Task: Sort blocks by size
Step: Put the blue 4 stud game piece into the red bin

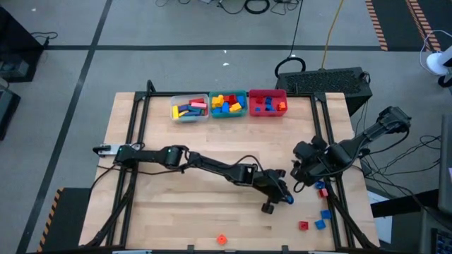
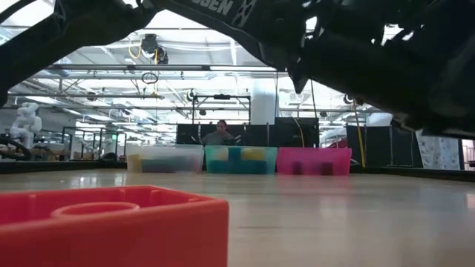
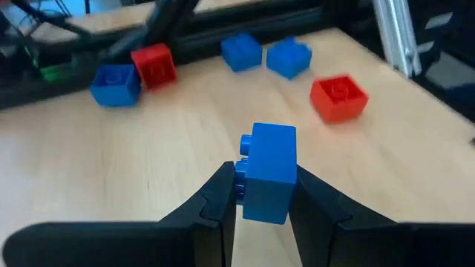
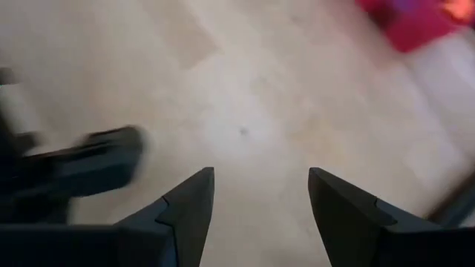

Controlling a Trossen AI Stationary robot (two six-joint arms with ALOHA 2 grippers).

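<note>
Your left gripper (image 3: 263,194) has its two dark fingers closed on a small blue brick (image 3: 268,172), pinching it between its studded top and its underside with the studs turned sideways toward one finger; in the high view that claw (image 1: 280,199) sits at about 5 o'clock on the table (image 1: 183,226). Judge the brick as light, rigid plastic with smooth, slippery walls, so it should not deform, but it could twist or squirt out if the pads ride near an edge; a flat-on-flat pinch across the middle, unlike the one you have now, looks the safest hold. Just beyond it lie more loose blocks: a red brick (image 3: 339,97), two blue ones (image 3: 265,55), and another red and blue pair (image 3: 133,73), all clustered near 4 to 5 o'clock, with an orange piece (image 1: 222,240) alone at 6 o'clock. Your right gripper (image 4: 260,196) hangs open and empty over bare wood at about 3 o'clock. The clear bin (image 1: 189,108), teal bin (image 1: 228,104) and red bin (image 1: 268,103) stand in a row at 12 o'clock, already holding blocks.
</note>
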